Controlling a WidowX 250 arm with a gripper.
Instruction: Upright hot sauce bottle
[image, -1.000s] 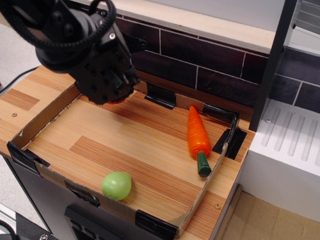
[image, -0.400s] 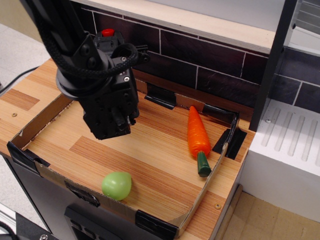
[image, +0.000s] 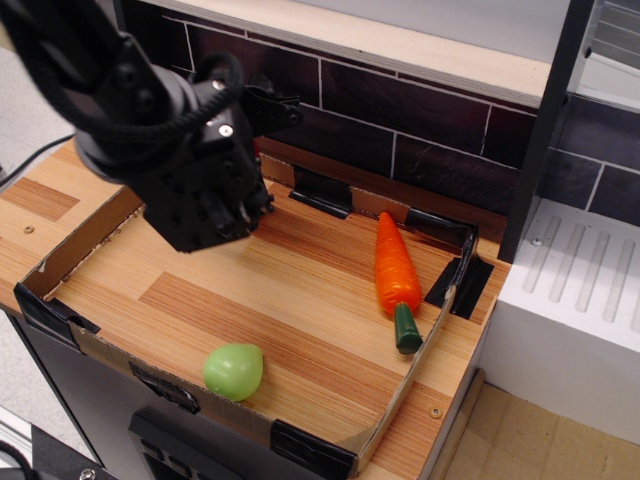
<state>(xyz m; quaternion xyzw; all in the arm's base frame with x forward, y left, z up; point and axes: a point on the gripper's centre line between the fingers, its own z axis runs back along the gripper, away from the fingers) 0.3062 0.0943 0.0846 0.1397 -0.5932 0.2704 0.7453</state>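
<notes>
My fingers are not readable right now: the black body of my gripper (image: 238, 200) is covering them from this angle, so I cannot tell whether they are spread, pinched together or gripping anything. The gripper is hanging tilted in the upper left of the frame, over the back left corner of the cardboard tray (image: 85, 243), just in front of the dark tiled wall (image: 420, 125). The hot sauce bottle is not showing clearly; only a small sliver of red is visible at the right edge of my gripper, so I am judging it to be hidden behind or under my wrist in that same upper-left corner. Its long axis and which way it lies from the fingertips cannot be told, and that is exactly what the next move depends on. Compared with 0.4 s ago, I am sitting higher and further left in the frame and leaning more. The red knob that was showing above me against the tiles is now gone from sight behind the cable loop and housing. The pose is now looking closer to the one 1.0 s ago, but without the red sliver under me. The carrot (image: 395, 262) at centre right and the green ball (image: 233, 371) at lower centre are lying unchanged, well apart from me.
</notes>
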